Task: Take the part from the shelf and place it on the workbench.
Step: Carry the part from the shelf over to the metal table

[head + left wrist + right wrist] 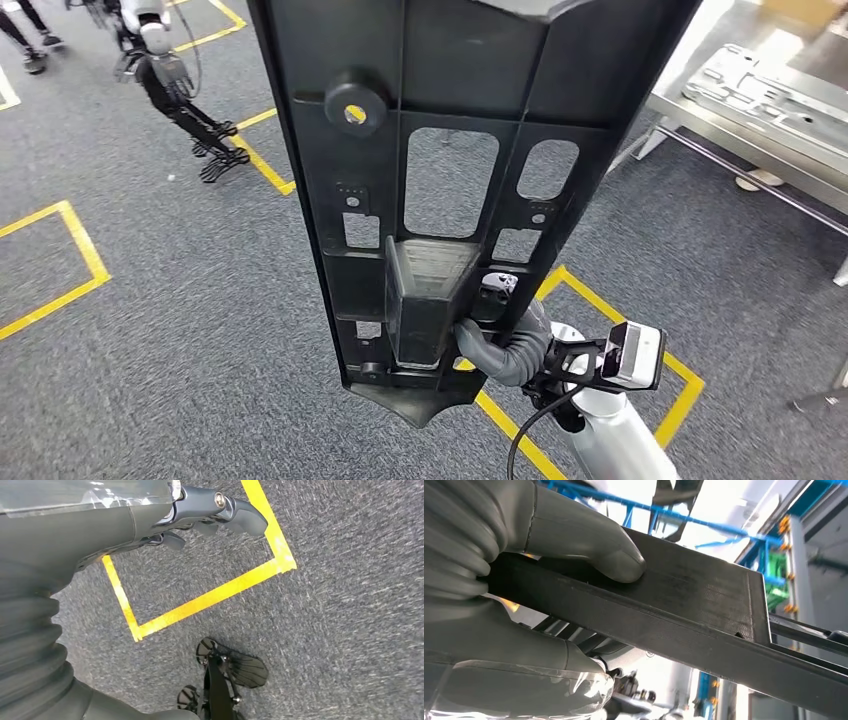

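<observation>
The right robot hand gripped the part — a long black plastic panel with ribs, cut-out windows and a round boss with a hole through its centre — near its lower end, and the part stood up tall in the head view, its upper end running out of the top of the picture. In the right wrist view the thick grey thumb pressed flat on one face of the part while the rest of that robot hand closed beneath it, so the panel's edge was clamped between them. The part was in the air over the grey carpet, which was marked with yellow tape lines; it touched neither floor nor worktop. The worktop, a metal bench, stood well apart at the upper right of the head view and carried a grey pressed-metal sheet. The left robot hand hung over the carpet in its wrist view, holding nothing, its dark fingers loosely curled yet apart, above a corner of yellow tape. At the upper left of the head view another robot stood on the carpet, and a person's legs showed at the picture's edge just beside it.
</observation>
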Robot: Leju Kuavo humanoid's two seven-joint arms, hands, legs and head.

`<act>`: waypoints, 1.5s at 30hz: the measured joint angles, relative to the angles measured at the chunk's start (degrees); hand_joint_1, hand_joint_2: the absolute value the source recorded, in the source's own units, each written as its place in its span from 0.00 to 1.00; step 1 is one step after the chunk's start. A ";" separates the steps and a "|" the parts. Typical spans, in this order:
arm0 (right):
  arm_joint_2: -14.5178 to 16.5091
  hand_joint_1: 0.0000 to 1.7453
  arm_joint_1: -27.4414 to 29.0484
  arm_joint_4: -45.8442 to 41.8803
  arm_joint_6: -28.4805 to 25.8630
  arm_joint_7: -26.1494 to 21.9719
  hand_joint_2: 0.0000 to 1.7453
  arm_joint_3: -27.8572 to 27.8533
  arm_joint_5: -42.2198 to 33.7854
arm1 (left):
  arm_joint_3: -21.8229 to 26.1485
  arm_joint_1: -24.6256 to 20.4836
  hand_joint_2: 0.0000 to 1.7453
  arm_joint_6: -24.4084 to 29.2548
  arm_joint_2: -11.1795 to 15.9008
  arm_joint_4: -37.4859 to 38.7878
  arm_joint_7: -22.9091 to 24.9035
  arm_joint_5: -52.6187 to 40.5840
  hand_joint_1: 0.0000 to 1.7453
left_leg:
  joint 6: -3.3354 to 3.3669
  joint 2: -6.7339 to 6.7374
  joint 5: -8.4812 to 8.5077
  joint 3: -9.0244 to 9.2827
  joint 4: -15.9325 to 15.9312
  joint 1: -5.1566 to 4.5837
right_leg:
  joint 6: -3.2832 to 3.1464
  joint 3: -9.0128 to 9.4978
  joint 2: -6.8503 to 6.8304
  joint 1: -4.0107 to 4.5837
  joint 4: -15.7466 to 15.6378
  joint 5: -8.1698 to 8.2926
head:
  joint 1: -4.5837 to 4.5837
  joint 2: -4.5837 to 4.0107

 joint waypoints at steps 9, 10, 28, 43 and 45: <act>-0.01 1.00 0.10 0.05 0.21 -0.54 1.00 -0.10 -0.05 | -0.07 -0.18 1.00 -0.04 -0.13 -0.01 2.13 -1.66 0.00 | -1.62 4.12 -1.03 1.06 0.11 -0.54 | -2.69 8.74 -2.36 1.04 -17.44 7.35 | -0.23 -0.01; 0.00 1.00 0.01 0.05 0.21 -0.57 1.00 -0.12 -0.07 | -0.10 -0.25 1.00 -0.14 -0.13 -0.02 2.16 -1.89 0.00 | -1.90 3.15 -1.75 0.75 1.04 -0.48 | -2.93 8.92 -1.82 0.80 -17.78 7.61 | -0.24 -0.01; -0.07 1.00 -1.17 1.72 0.78 -0.63 1.00 -0.27 -0.67 | -0.03 -0.18 1.00 -0.88 -0.30 -0.02 0.56 -1.69 0.00 | -0.18 -1.24 -0.56 0.26 0.37 0.56 | -0.17 3.36 1.11 0.09 -6.95 2.32 | 0.67 0.00; -0.04 1.00 -3.70 4.63 0.93 -1.11 1.00 -0.04 -1.59 | 0.12 -0.49 1.00 -0.93 -0.66 -0.07 -0.47 -1.20 0.00 | -2.49 -0.09 -6.57 -2.31 8.82 0.01 | -3.33 8.91 -0.66 0.45 -17.93 7.96 | 0.43 0.00; 0.05 1.00 -3.82 4.92 0.93 -1.14 1.00 0.01 -1.62 | 0.14 -0.24 1.00 -0.93 -0.66 -0.07 -0.46 -1.23 0.00 | -2.74 -1.04 -9.00 -6.05 15.97 0.12 | -3.43 8.91 0.84 0.46 -17.81 7.95 | 0.35 0.00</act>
